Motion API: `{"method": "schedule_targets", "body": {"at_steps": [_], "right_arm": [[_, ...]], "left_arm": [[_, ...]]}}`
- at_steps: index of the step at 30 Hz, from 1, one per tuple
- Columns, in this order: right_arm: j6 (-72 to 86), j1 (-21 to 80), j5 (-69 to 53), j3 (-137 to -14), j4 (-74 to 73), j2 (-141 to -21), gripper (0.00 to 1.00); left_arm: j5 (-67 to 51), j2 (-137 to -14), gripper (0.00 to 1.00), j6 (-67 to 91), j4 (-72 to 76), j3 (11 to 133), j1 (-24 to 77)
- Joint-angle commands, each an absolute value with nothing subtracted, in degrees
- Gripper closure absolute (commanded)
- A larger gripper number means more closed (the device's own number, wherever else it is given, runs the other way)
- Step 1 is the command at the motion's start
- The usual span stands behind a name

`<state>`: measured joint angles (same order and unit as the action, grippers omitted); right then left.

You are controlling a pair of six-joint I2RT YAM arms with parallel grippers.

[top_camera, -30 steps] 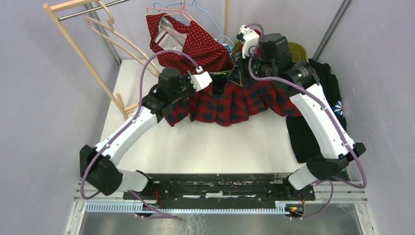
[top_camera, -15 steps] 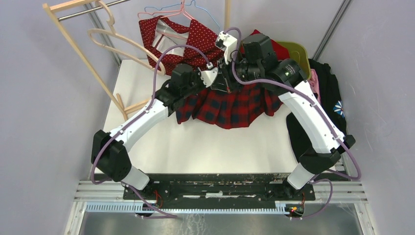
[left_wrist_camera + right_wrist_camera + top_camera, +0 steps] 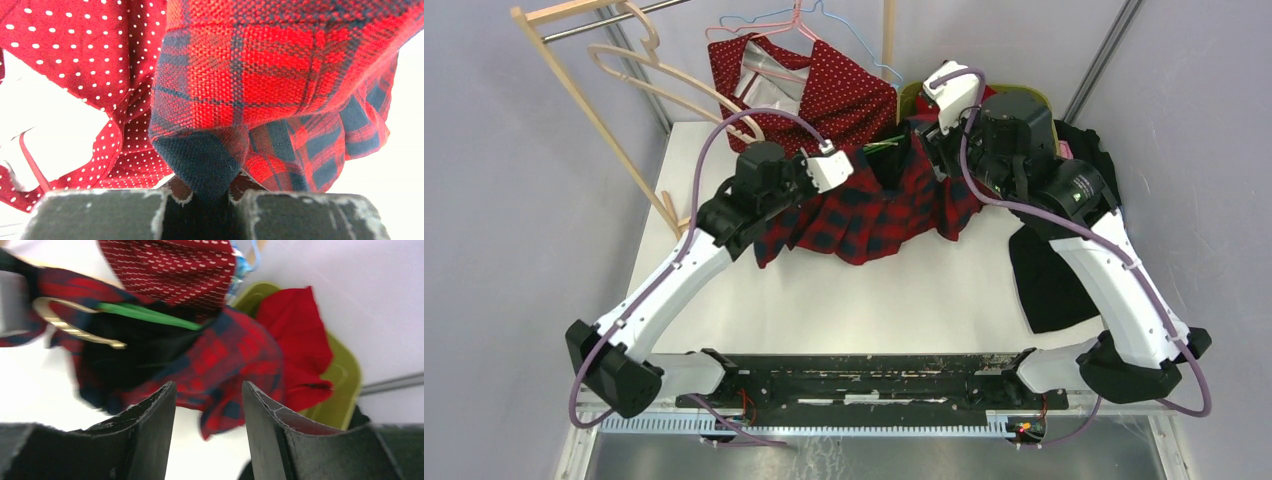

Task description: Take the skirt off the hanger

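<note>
We see the left arm stretched from its base at the near left corner diagonally toward the back middle of the tabletop (image 3: pixel 874 300). The left end effector (image 3: pixel 210 200) is clamped on a fold of the plaid skirt (image 3: pixel 874 205), and the wrist view shows the cloth pinched between its fingers. The right arm rises from the near right corner, bends at the elbow and leans in over the skirt's right end. The right end effector (image 3: pixel 209 405) has its fingers apart with nothing between them, just short of the cloth. The skirt hangs bunched between the two wrists, low over the tabletop, with the green hanger (image 3: pixel 150 315) lodged at its waistband. Behind it hangs a red dotted garment (image 3: pixel 824 85).
</note>
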<state>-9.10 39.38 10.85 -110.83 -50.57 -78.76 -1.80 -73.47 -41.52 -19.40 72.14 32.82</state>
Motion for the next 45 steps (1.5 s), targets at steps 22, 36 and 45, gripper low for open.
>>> {"method": "schedule_targets", "body": {"at_steps": [22, 36, 45], "right_arm": [[-21.1, 39.3, 8.4, -101.5, -49.5, -75.0, 0.35], [-25.4, 38.5, 5.1, -95.5, -47.3, -76.0, 0.27], [-29.7, 32.7, 3.0, -95.7, -42.1, -78.1, 0.25]], "left_arm": [[-11.7, -67.4, 0.97, -47.9, -30.9, 82.5, 32.5], [-21.9, -67.0, 0.97, -46.4, -33.6, 86.8, 32.6], [-25.6, -64.0, 0.97, -44.6, -36.3, 87.3, 32.5]]}}
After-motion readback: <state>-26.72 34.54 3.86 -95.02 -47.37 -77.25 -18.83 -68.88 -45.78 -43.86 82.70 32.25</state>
